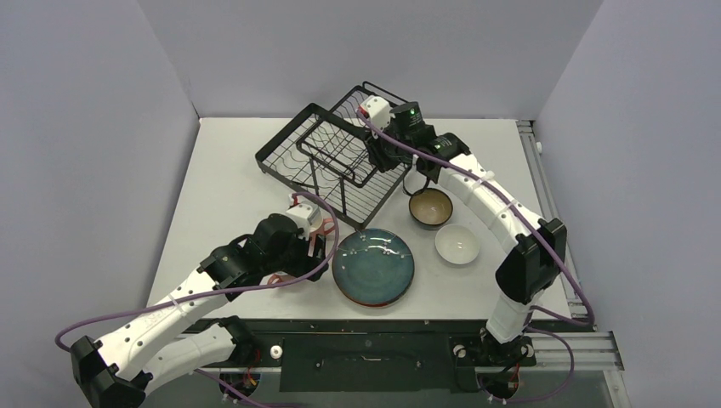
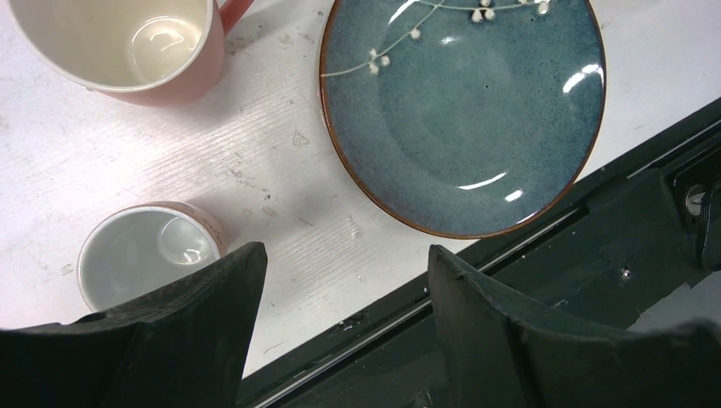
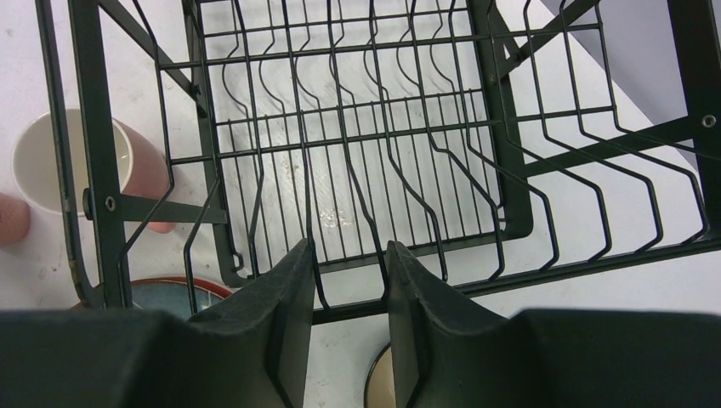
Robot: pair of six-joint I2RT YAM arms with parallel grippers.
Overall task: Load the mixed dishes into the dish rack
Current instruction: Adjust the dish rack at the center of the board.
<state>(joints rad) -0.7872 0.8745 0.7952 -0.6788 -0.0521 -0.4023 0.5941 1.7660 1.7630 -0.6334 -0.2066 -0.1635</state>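
A: Where is the rack, and has anything been loaded?

B: The black wire dish rack [image 1: 316,146] is set at an angle toward twelve o'clock on the white table [image 1: 225,191]. Its upright plate slots and flat grid tray are seen bare, so no dish is judged loaded yet.

A: How are the grippers held?

B: The right gripper [image 3: 344,316] is closed on the rack's rim. Its jaws are only narrowly apart, with a thin wire passing through the gap. The jaws seem stopped by the wire, so the rack appears clamped. The left gripper [image 2: 340,336] is hung low at the rack's seven o'clock, jaws spread wide with nothing between them, presumably ready for a pick.

A: And the dishes?

B: The dark teal glazed round plate [image 1: 372,267] is laid flat at the rack's five o'clock. It is shallow, glossy and speckled, brown-rimmed, with a white blossom sprig. Its low edge is judged awkward to pinch. At its ten o'clock a pink ceramic mug [image 2: 127,51] with a cream interior and a small pale cup [image 2: 144,255] are stood upright. At the rack's four o'clock a brown glossy bowl [image 1: 430,207] is seen, with a small white bowl [image 1: 457,244] just beyond.
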